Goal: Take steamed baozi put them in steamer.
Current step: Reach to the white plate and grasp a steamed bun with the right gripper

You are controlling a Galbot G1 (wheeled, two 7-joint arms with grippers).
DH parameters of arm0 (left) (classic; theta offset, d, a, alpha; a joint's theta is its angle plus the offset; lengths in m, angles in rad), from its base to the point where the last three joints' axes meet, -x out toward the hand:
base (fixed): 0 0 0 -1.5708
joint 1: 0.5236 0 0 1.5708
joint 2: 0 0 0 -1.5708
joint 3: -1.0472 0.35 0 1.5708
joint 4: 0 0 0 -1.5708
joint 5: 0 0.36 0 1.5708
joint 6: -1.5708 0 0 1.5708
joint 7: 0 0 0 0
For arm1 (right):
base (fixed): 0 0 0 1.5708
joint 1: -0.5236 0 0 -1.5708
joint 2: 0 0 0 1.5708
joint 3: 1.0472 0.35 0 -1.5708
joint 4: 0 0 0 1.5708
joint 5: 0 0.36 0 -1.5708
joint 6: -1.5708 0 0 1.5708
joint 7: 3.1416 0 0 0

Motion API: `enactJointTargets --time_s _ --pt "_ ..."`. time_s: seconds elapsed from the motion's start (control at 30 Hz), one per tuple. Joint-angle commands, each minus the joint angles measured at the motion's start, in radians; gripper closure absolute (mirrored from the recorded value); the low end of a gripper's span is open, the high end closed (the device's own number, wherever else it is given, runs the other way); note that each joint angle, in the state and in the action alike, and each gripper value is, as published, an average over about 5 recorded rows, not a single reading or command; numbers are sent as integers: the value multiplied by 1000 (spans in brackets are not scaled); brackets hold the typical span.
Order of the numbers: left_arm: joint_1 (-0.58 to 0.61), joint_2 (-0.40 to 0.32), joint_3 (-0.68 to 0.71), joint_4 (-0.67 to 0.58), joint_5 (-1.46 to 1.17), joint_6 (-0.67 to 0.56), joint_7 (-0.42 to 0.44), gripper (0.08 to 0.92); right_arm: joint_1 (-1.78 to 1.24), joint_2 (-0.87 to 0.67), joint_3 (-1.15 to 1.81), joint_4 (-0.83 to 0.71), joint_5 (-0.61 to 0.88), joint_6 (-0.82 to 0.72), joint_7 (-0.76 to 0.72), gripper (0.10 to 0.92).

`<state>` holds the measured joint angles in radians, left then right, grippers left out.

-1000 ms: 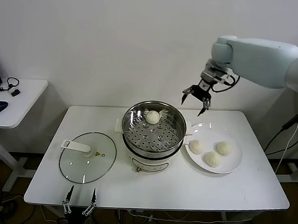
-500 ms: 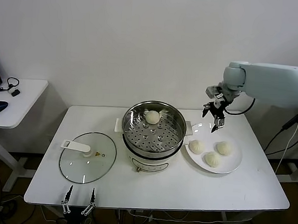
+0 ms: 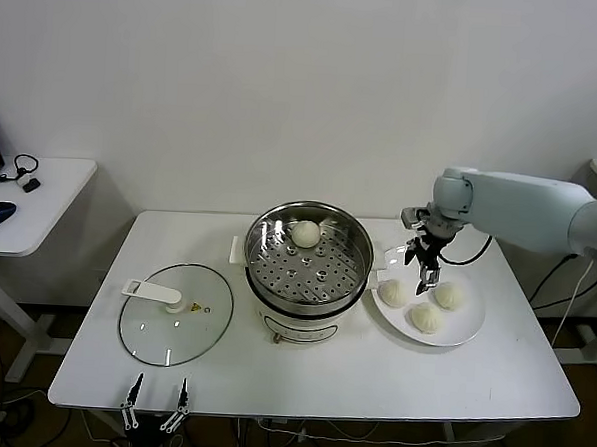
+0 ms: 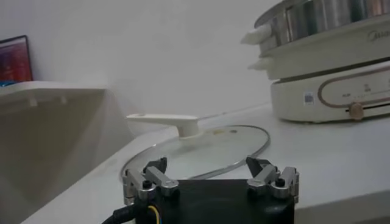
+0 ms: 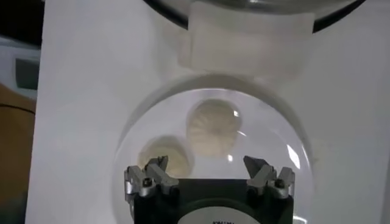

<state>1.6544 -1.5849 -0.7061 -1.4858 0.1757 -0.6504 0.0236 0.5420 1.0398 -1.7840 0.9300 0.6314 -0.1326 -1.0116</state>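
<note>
One baozi point(image 3: 305, 233) in steamer point(image 3: 308, 257); three remain on plate point(image 3: 463, 327). Right gripper point(image 3: 421, 266) open, empty, above them; left gripper point(image 3: 157, 403) open at desk's front edge.

Even, bright room light fills the head view, with soft shadows under the steamer point(image 3: 309, 259) and plate point(image 3: 468, 328). Glare streaks the glass lid point(image 3: 175, 327) and steel rim. Both wrist views are softer, hazy, the nearby table point(image 4: 341, 164) washed out.

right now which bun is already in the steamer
The lone bun at the back of the steamer. The other three buns sit on the white plate.
</note>
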Motion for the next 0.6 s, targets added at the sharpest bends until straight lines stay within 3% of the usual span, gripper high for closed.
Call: enactJointTargets --time_s 0.03,0.33,0.6 --pt "0 0 -1 4 0 -1 0 177 -128 5 96 -73 -26 -32 12 203" --pt "-1 4 -3 6 1 -3 0 177 -206 52 215 -201 -73 5 29 203" --pt "0 7 -4 9 2 -6 0 177 -231 65 234 -217 -88 12 29 203"
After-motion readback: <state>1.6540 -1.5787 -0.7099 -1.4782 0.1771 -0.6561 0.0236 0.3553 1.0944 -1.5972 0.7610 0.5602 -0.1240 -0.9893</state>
